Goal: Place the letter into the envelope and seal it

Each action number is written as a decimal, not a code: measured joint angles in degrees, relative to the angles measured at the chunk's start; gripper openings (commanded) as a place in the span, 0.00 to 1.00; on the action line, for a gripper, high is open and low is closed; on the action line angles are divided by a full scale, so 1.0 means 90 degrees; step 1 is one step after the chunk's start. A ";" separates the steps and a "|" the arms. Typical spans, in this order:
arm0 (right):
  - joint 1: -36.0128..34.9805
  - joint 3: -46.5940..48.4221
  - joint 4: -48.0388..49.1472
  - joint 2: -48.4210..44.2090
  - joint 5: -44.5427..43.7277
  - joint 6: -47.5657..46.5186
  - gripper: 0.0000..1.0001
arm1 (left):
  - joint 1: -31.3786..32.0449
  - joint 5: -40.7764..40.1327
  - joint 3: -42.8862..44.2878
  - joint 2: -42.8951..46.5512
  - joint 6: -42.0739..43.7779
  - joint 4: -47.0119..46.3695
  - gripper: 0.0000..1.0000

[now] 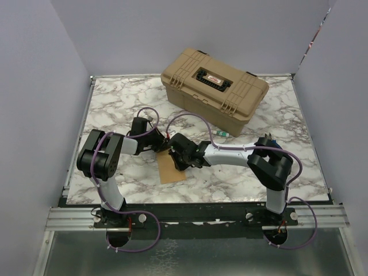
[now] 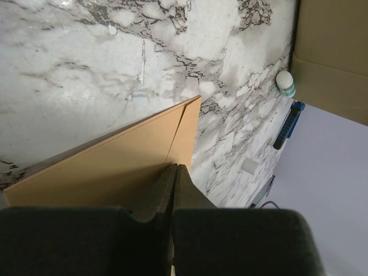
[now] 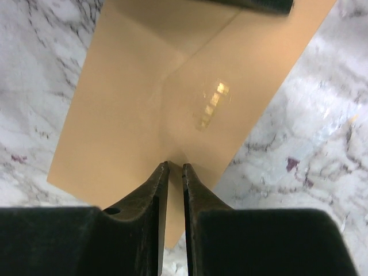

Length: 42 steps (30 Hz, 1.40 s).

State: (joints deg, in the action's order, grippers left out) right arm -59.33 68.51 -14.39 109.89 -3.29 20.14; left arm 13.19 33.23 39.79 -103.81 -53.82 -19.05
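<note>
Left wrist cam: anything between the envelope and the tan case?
Between the envelope and the tan case: bare marble table, plus a small white-and-teal object right beside the case. Left wrist view.

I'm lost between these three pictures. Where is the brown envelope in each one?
Top external: the envelope lies flat, slightly left of and below the picture's centre.
Left wrist: the envelope fills the lower left, one corner pointing up and right.
Right wrist: the envelope fills the upper middle, running off the top edge.
Shared landmark: the marble tabletop, which shows around the envelope in all three.
</note>
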 measured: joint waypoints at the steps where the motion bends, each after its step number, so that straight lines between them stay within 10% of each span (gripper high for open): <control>1: -0.0010 -0.0044 -0.0032 -0.0044 0.0024 0.0005 0.17 | 0.0000 0.0005 0.0005 -0.0002 0.0000 0.0000 0.00; 20: 0.0068 0.0418 -0.2793 -0.0843 -0.0129 -0.0078 0.23 | -0.0036 0.0204 0.0466 0.0199 0.0318 0.1022 0.07; 29: 0.1154 0.1010 -0.2883 -0.1515 -0.1421 -0.0211 0.48 | -0.0036 -0.0177 0.1066 0.1841 0.0891 0.2382 0.47; 42: 0.1761 0.0911 -0.2873 -0.1270 -0.2917 -0.1591 0.60 | -0.0051 -0.3133 -0.0129 0.5051 0.1494 0.3701 0.99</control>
State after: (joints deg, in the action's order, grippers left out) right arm -43.48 76.71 -40.25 98.45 -29.54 5.82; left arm 12.73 5.04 38.63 -58.35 -40.38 14.26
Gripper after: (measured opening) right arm 0.593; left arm 0.947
